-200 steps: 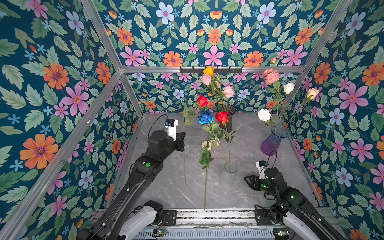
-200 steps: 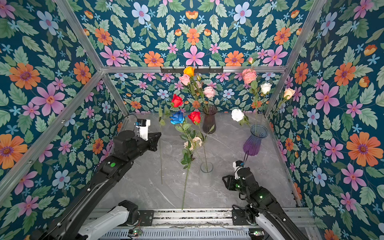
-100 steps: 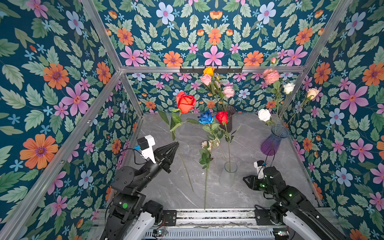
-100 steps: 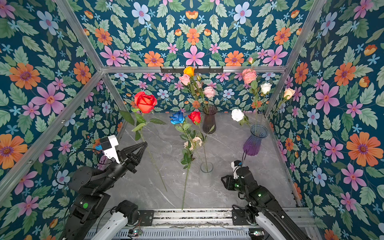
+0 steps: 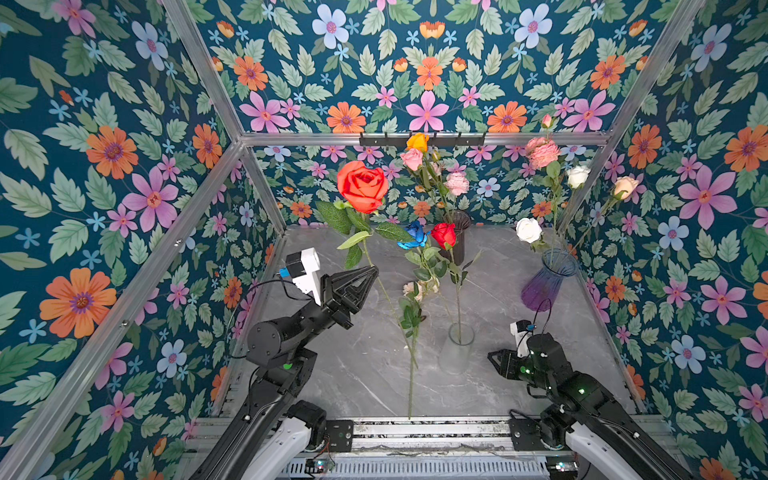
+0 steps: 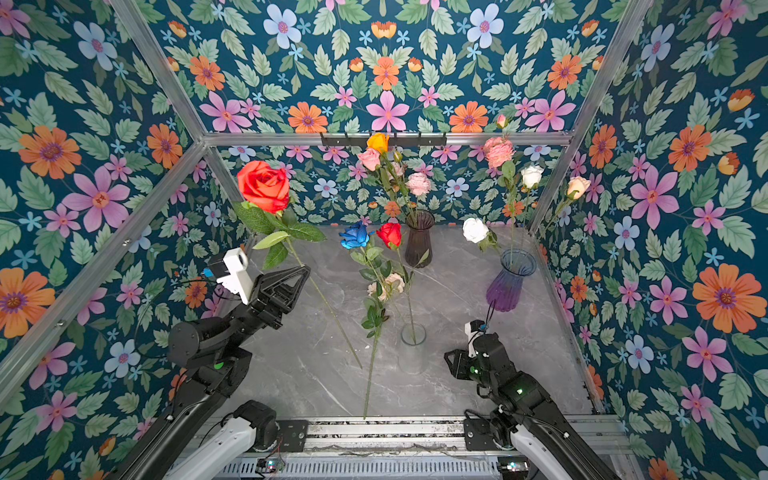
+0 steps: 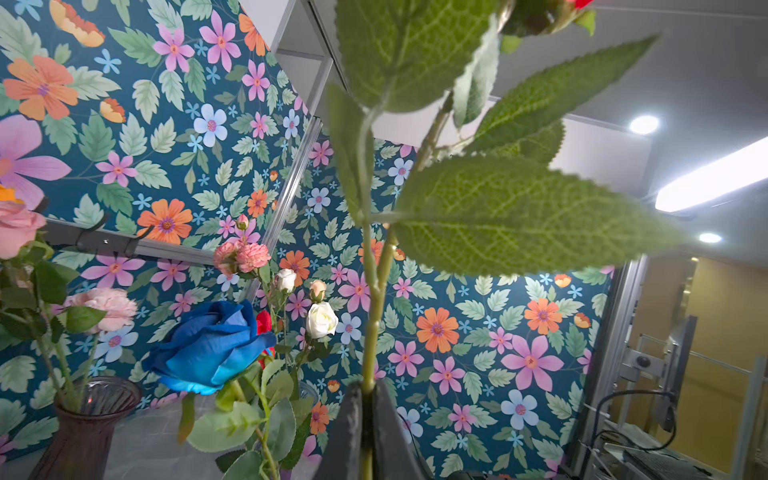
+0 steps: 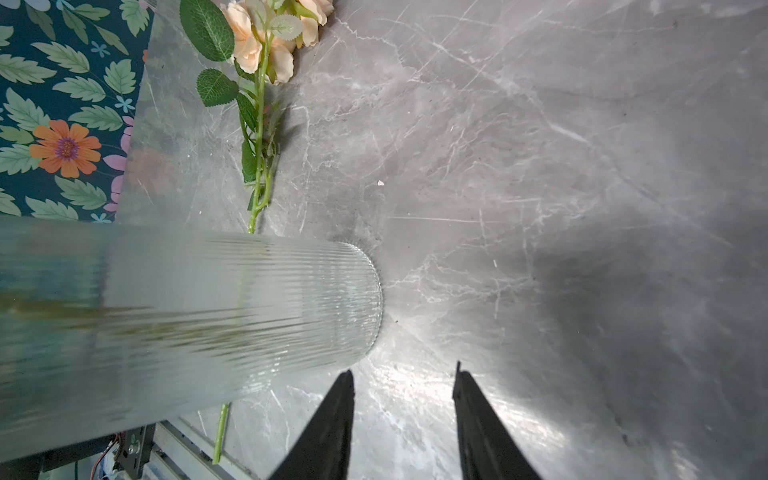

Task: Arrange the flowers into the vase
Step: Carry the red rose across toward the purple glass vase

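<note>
left fingers [image 5: 371, 272] clenched on red rose [image 5: 362, 185] stem, rose tilted aloft over bench [image 5: 332, 374] left side | right fingers [image 8: 328, 428] released, empty, beside clear vase [image 5: 457, 353] near front edge | cream flower [image 5: 419, 286] lying mid-bench

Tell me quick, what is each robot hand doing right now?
Left hand: closed on the stem of the big orange-red rose.
Right hand: open, holding nothing.
</note>
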Robot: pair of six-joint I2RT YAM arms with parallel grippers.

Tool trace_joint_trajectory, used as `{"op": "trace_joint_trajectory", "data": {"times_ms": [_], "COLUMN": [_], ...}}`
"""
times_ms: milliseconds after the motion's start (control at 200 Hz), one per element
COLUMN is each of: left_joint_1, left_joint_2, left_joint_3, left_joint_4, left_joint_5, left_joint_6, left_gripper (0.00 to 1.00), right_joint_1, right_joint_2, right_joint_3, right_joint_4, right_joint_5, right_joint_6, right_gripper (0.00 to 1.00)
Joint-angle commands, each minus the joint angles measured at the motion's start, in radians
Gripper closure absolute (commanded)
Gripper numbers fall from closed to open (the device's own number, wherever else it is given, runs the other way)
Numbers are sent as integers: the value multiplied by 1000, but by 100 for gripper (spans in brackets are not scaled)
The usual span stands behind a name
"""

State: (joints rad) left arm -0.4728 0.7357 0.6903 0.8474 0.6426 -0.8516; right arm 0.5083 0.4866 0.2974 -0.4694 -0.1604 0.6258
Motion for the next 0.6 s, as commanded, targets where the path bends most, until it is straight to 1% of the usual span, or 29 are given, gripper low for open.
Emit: {"op": "trace_joint_trajectory", "data": {"times_ms": [0, 65, 130, 195, 255, 320, 355, 460, 595], "left_joint_1": [-28, -74, -147, -248, -343, -414, -435, -464, -511], "left_joint_2": [55, 109, 164, 205, 240, 287, 315, 389, 453], "left_joint_3": [-11, 7, 51, 111, 166, 223, 248, 313, 331], "left_joint_4": [250, 278, 241, 117, -11, -93, -99, -98, 9], "left_joint_5": [9, 5, -3, -38, -99, -157, -170, -215, -272], "left_joint_6": [-31, 4, 89, 239, 396, 518, 550, 599, 716], "left_gripper": [88, 89, 91, 93, 94, 97, 100, 100, 100], "right_joint_1": [1, 0, 1, 0, 1, 1, 1, 0, 0], "right_joint_2": [2, 0, -3, -8, -16, -28, -34, -56, -75], "right_joint_3": [4, 5, 4, 3, 3, 0, -1, -5, -9], "right_joint_4": [6, 5, 5, 4, 3, 0, 0, -6, -9], "right_joint_5": [6, 5, 7, 6, 3, -1, -4, -6, -9], "right_joint_6": [3, 5, 4, 5, 3, 1, 0, -1, -2], "right_gripper": [58, 58, 58, 58, 58, 58, 58, 58, 58]}}
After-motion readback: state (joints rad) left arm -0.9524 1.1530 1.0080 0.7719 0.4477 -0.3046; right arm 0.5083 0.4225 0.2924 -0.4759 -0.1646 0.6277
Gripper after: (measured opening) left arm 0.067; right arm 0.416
